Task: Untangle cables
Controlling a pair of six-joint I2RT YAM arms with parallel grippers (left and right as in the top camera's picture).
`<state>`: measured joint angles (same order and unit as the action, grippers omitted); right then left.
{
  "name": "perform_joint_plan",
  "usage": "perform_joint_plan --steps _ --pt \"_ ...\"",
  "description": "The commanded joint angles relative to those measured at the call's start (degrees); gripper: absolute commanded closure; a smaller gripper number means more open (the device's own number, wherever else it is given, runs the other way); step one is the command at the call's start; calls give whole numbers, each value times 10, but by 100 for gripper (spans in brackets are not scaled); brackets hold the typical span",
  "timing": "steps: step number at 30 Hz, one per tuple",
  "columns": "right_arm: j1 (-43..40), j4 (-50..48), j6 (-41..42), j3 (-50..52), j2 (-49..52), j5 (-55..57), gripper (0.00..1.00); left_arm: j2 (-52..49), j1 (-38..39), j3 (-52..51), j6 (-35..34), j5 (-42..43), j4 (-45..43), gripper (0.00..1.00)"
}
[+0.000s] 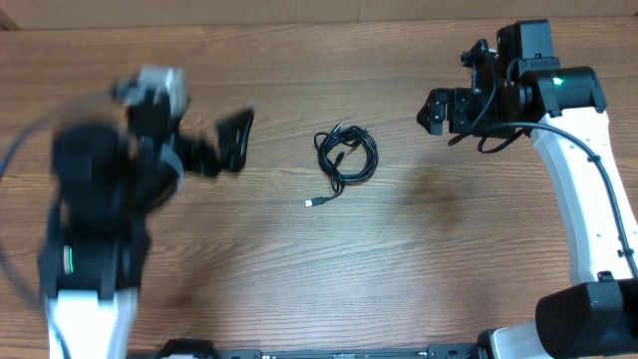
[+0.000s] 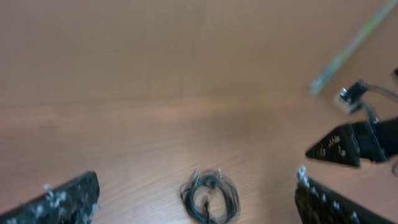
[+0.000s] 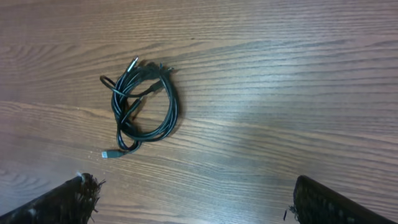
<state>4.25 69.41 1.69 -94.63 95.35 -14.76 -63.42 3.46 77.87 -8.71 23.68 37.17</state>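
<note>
The cables lie as a small coil of thin black cords on the wooden table, with a silvery plug end trailing toward the front. My left gripper is open, blurred, and left of the coil, apart from it. The left wrist view shows the coil between its spread fingers, further off. My right gripper is open to the right of the coil, apart from it. The right wrist view shows the coil at upper left and its fingers wide apart at the bottom corners.
The wooden table fills the view. The right arm's white links run down the right side. The left arm's base stands at the lower left. The right arm shows in the left wrist view.
</note>
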Motion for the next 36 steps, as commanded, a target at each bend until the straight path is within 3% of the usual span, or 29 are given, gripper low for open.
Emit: perform_joint_plan --steps 1,3,8,11,14,20,36 --pt "2 2 -2 -15 -17 1 0 -160 26 144 53 50 89 0" --pt "2 7 -2 -15 -17 1 0 -256 49 229 114 94 143 0" --pt "2 22 -3 -15 -17 1 0 -430 99 349 379 270 250 0" --pt "2 28 -3 -15 -17 1 0 -489 116 360 510 264 268 0" --pt "2 33 -3 -15 -17 1 0 -522 124 360 567 225 267 0" --pt "2 33 -3 -15 -17 1 0 -577 130 360 575 106 199 0" --pt "2 36 -3 -14 -17 2 0 -709 131 360 576 157 127 0"
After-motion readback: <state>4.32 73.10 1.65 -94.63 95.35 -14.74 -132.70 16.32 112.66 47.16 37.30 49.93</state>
